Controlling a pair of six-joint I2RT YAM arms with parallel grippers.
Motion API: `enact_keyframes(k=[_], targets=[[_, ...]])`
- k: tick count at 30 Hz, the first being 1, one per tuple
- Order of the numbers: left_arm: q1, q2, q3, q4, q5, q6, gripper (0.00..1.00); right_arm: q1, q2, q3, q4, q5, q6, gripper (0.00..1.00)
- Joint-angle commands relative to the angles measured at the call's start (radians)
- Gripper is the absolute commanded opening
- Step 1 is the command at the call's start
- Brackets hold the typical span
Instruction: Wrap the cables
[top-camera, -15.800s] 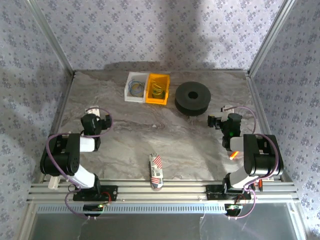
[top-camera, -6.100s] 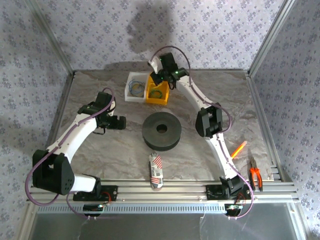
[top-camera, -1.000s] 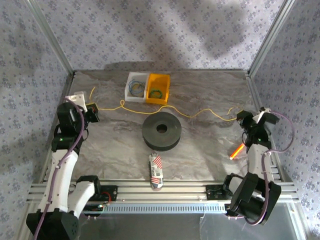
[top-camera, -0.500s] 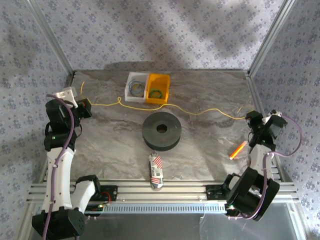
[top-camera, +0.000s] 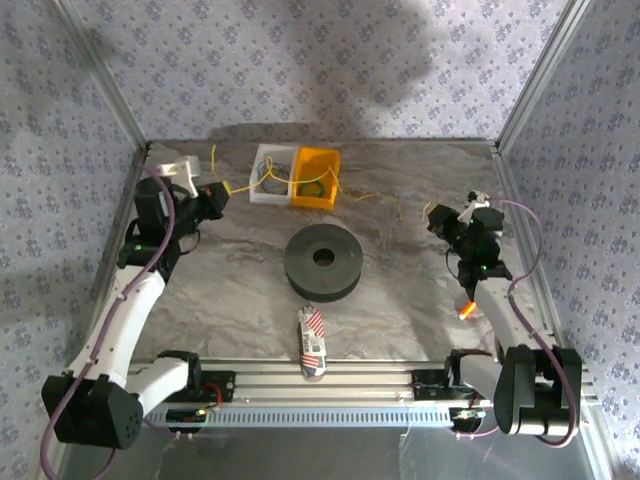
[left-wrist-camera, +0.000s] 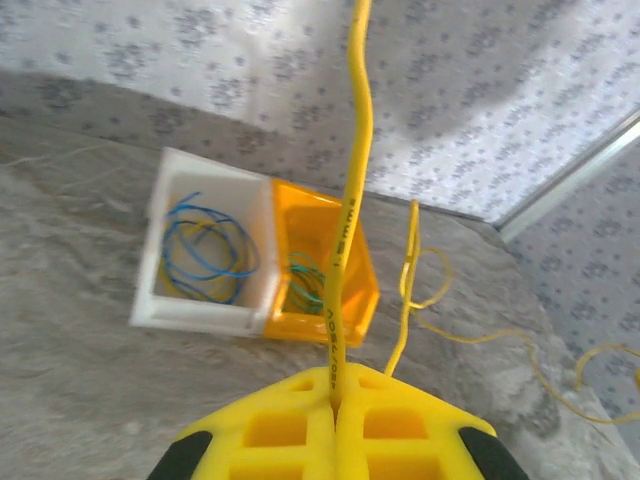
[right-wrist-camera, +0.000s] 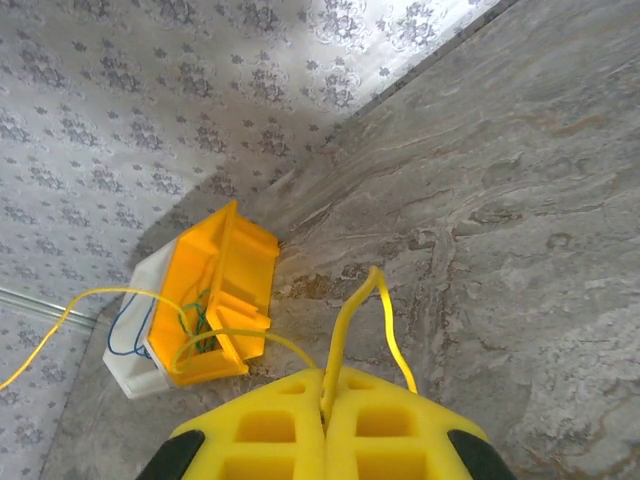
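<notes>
The left gripper (top-camera: 213, 193) pinches one end of the yellow wire (left-wrist-camera: 348, 220) beside the white bin (top-camera: 270, 149) — the right gripper (top-camera: 435, 217) clamps the other. Between them the strand sags across the yellow bin (top-camera: 318, 153), beyond the black spool (top-camera: 323, 262).

Blk spool (top-camera: 323, 262) mid-table; white bin (top-camera: 255, 185) & yellow bin (top-camera: 314, 202) touching at back; striped pkt (top-camera: 312, 342) nr front.
</notes>
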Motion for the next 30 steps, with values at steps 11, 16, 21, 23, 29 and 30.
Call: enact_keyframes(k=[11, 16, 21, 23, 29, 30], targets=[[-0.036, -0.083, 0.12, -0.036, -0.045, 0.085, 0.0, -0.024, 0.034, -0.025, 0.01, 0.181, 0.015, 0.0], [0.048, -0.175, 0.12, -0.091, -0.043, 0.077, 0.0, -0.115, 0.031, -0.079, 0.021, 0.216, 0.065, 0.0], [0.116, -0.204, 0.125, -0.076, 0.023, 0.017, 0.0, -0.127, 0.05, -0.086, 0.036, 0.21, 0.059, 0.0], [0.12, -0.203, 0.134, -0.078, 0.029, 0.015, 0.0, -0.129, 0.054, -0.09, 0.033, 0.231, 0.054, 0.0], [0.221, -0.221, 0.176, -0.15, 0.008, 0.05, 0.0, -0.243, 0.052, -0.11, 0.012, 0.235, 0.034, 0.0], [0.258, -0.227, 0.179, -0.16, 0.008, 0.051, 0.0, -0.276, 0.052, -0.115, 0.006, 0.221, 0.032, 0.0]])
